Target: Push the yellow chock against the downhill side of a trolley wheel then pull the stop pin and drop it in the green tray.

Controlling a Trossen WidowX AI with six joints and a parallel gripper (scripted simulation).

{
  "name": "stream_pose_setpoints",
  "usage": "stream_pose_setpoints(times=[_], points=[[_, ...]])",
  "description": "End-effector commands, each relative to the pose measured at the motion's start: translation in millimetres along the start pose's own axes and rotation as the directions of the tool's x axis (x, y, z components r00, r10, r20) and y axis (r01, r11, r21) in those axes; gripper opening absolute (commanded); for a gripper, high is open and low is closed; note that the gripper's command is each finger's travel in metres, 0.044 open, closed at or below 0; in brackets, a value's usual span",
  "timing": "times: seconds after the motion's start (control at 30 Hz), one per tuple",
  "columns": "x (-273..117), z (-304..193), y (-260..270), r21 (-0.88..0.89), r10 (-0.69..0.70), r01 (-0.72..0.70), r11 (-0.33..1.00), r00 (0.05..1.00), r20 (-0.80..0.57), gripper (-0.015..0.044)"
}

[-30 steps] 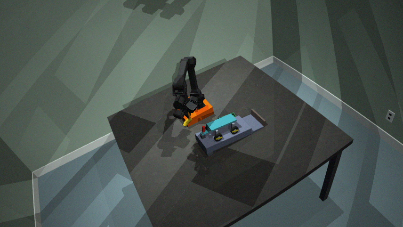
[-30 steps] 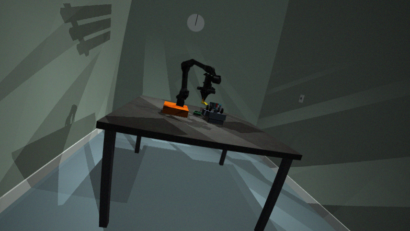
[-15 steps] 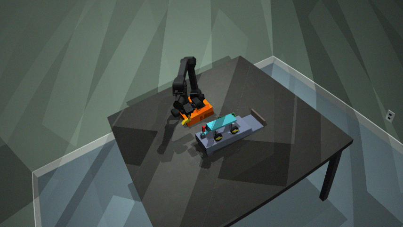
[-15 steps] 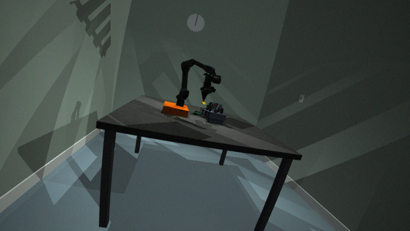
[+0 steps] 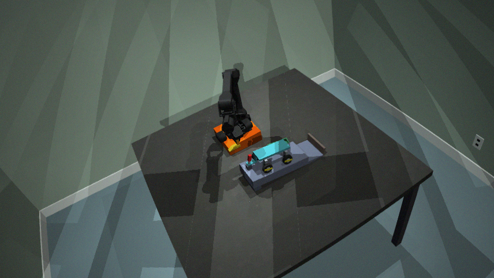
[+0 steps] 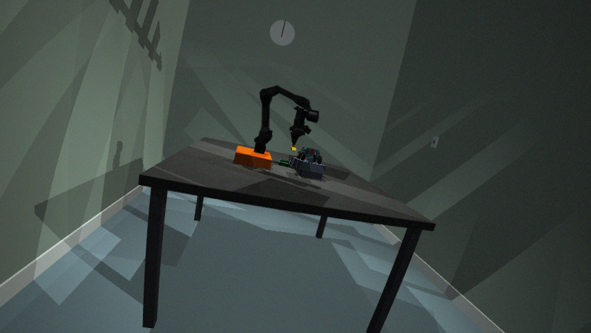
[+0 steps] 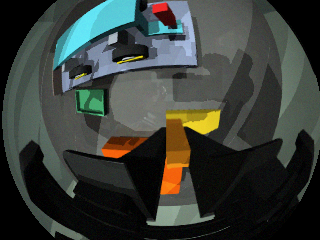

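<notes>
My gripper (image 5: 237, 141) (image 6: 294, 143) (image 7: 174, 131) is shut on the orange handle of the yellow chock (image 5: 234, 147) (image 6: 293, 148) (image 7: 202, 120). It holds the chock in the air beside the ramp (image 5: 276, 176) (image 7: 175, 56); the black rubber base is not distinguishable. The turquoise trolley (image 5: 271, 150) (image 7: 100, 30) stands on the ramp, with black wheels marked yellow. The red-headed stop pin (image 5: 249, 158) (image 7: 161, 12) stands upright at its uphill end. No chock is at the wheels. The green tray (image 6: 284, 162) (image 7: 91, 103) lies beside the ramp, on the arm's side, and looks empty.
The orange block (image 5: 255, 136) (image 6: 248, 157) under the arm's base stands near the ramp's uphill half. A brown end board (image 5: 316, 143) closes the ramp's low end. All stand on the dark table (image 5: 238, 221) (image 6: 198, 165).
</notes>
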State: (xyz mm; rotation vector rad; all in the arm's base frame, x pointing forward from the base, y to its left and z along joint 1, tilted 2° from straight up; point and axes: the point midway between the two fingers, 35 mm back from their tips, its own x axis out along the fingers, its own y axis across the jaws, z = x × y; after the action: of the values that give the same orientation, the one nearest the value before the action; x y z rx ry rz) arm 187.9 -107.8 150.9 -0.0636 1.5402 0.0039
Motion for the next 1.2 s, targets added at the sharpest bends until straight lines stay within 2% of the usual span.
stream_pose_setpoints(times=[0.0,1.17], points=[[0,2,13,0.002,-0.007,0.007,1.0,1.0,0.007,0.0],[8,26,124,0.002,0.004,-0.004,1.0,1.0,0.009,0.0]])
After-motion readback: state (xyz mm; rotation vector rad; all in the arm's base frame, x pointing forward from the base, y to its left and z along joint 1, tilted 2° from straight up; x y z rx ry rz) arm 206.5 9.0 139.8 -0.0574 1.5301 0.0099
